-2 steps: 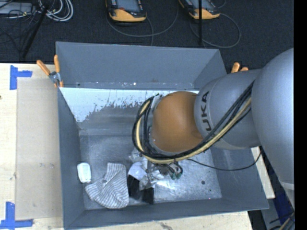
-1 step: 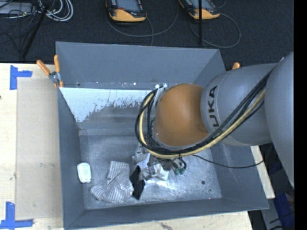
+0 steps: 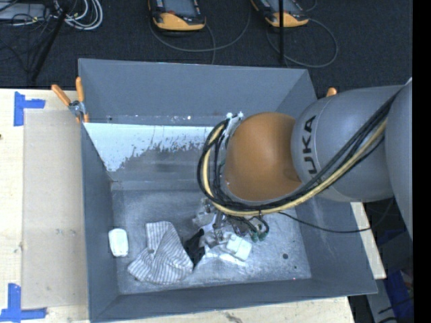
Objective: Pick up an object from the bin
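- The gripper [image 3: 219, 235] hangs low over the floor of the grey metal bin [image 3: 202, 93], under the arm's rounded orange cover [image 3: 259, 157] and its looped cables.
- Whether it is spread, pressed together or pinching something cannot be told: cables and the things below crowd its tip, and nothing can be seen held in it.
- The nearest thing is a small crumpled white piece, perhaps paper or plastic [image 3: 234, 249]. It lies just beside the gripper, on the side toward the bin's near wall and a little toward the arm. Contact cannot be made out.
- Its long axis seems to run roughly across the bin floor, along the near wall. No clear end or pointing direction shows.
- A small dark, black thing [image 3: 194, 247] lies just on the gripper's other side, away from the arm, tilted, with its long axis slanting toward the near wall.
- Beyond that, touching the black thing, is a rumpled grey-and-white striped cloth [image 3: 161, 254]. Well apart, further the same way, sits a small white rounded block [image 3: 118, 241].
- Judgement: the pick turns on that short offset, so a slight shift toward the near wall would likely centre the gripper on the white piece.
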Robot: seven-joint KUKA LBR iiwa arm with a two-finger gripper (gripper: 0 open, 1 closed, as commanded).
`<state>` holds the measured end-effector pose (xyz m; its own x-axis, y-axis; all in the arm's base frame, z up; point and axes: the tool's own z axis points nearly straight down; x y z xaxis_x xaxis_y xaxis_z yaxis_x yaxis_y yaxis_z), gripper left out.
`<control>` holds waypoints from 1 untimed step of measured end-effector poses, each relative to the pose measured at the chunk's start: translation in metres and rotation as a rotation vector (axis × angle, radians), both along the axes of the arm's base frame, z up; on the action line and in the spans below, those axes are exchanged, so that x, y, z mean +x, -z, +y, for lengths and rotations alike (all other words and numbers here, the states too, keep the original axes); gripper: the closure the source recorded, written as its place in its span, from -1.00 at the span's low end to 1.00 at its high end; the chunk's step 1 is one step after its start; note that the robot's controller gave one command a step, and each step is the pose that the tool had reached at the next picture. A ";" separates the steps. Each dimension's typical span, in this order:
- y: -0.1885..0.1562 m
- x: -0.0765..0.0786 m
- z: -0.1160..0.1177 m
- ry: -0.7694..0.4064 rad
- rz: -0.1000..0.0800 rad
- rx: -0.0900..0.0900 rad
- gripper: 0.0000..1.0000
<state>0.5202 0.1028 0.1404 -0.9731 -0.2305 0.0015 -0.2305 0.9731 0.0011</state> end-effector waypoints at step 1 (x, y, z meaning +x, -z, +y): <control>-0.048 -0.001 -0.005 0.014 0.006 -0.002 1.00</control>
<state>0.5193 0.0978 0.1880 -0.9762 -0.2165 0.0082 -0.2165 0.9763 0.0007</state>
